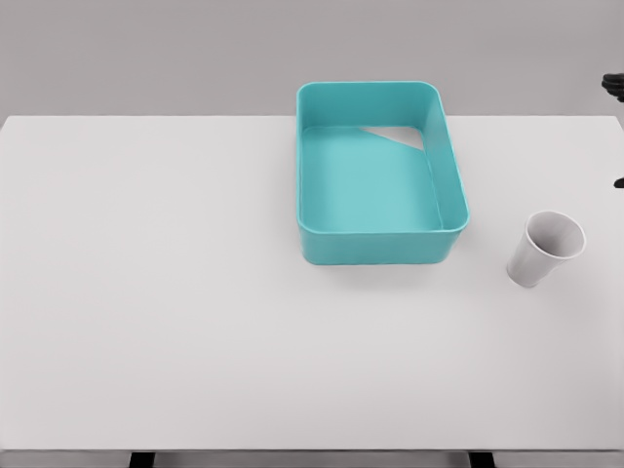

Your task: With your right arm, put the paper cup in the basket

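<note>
Nearest the camera runs the front edge of the white table (195, 341), a broad, bare, matte surface that fills most of the head view, with two dark leg stubs just showing beneath it. Next in size is the teal basket (444, 180), a rounded rectangular tub standing toward the back edge, a little right of the middle, open at the top and empty. Smaller is the paper cup (544, 250), white, mouth up and apparently upright, sitting near the right edge of the surface, just beside the basket's front right corner but not touching it. Smallest are two dark fragments at the picture's right border, by the back right corner of the table; they probably belong to the right hand (614, 86), but too little shows to tell whether its fingers are apart or together. The left arm is not visible. Nothing holds the cup, so the step in hand looks like the reach: I would bring the hand toward the cup from the right, wrap it around the mid-wall gently so the thin paper does not crush or tip, then lift clear of the basket's rim before releasing. Beyond the table is only a plain grey wall.
</note>
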Tool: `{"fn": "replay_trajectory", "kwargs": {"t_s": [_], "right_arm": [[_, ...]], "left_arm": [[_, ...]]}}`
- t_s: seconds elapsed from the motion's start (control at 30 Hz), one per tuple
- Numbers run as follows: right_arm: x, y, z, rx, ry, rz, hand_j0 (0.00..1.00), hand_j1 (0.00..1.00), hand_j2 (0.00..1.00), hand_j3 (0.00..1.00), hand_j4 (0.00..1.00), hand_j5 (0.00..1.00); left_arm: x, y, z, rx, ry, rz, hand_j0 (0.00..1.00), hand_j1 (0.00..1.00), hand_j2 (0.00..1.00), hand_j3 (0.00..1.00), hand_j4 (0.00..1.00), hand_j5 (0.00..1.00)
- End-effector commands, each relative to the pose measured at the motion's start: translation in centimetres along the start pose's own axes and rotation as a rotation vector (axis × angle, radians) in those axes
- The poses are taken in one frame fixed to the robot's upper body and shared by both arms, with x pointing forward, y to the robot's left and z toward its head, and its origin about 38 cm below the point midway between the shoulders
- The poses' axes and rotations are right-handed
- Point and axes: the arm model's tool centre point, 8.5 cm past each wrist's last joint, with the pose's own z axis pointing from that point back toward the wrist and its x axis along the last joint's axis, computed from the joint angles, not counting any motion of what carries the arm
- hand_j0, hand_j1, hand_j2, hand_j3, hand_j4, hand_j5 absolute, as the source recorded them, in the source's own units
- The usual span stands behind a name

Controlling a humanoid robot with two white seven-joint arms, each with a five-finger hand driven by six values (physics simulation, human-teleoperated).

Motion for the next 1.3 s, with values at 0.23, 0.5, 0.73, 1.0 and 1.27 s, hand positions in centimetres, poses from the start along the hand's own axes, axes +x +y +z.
{"fn": "replay_trajectory", "kwargs": {"t_s": [0.23, 0.5, 0.73, 1.0, 1.27], "right_arm": [[-1.2, 3.2, 0.8, 0.088, -0.001, 0.012, 1.00, 1.00, 1.00, 1.00, 1.00, 1.00], [-3.0, 5.1, 1.8, 0.110, 0.021, -0.014, 1.00, 1.00, 1.00, 1.00, 1.00, 1.00], [-5.1, 6.9, 2.4, 0.128, 0.044, -0.045, 1.00, 1.00, 1.00, 1.00, 1.00, 1.00], [-7.5, 9.1, 3.2, 0.160, 0.079, -0.074, 1.00, 1.00, 1.00, 1.00, 1.00, 1.00], [-8.2, 10.1, 3.2, 0.154, 0.074, -0.093, 1.00, 1.00, 1.00, 1.00, 1.00, 1.00]], "left_arm": [[0.0, 0.0, 0.0, 0.000, 0.000, 0.000, 1.00, 1.00, 1.00, 1.00, 1.00, 1.00], [0.0, 0.0, 0.0, 0.000, 0.000, 0.000, 1.00, 1.00, 1.00, 1.00, 1.00, 1.00], [0.0, 0.0, 0.0, 0.000, 0.000, 0.000, 1.00, 1.00, 1.00, 1.00, 1.00, 1.00], [0.0, 0.0, 0.0, 0.000, 0.000, 0.000, 1.00, 1.00, 1.00, 1.00, 1.00, 1.00], [0.0, 0.0, 0.0, 0.000, 0.000, 0.000, 1.00, 1.00, 1.00, 1.00, 1.00, 1.00]]}}
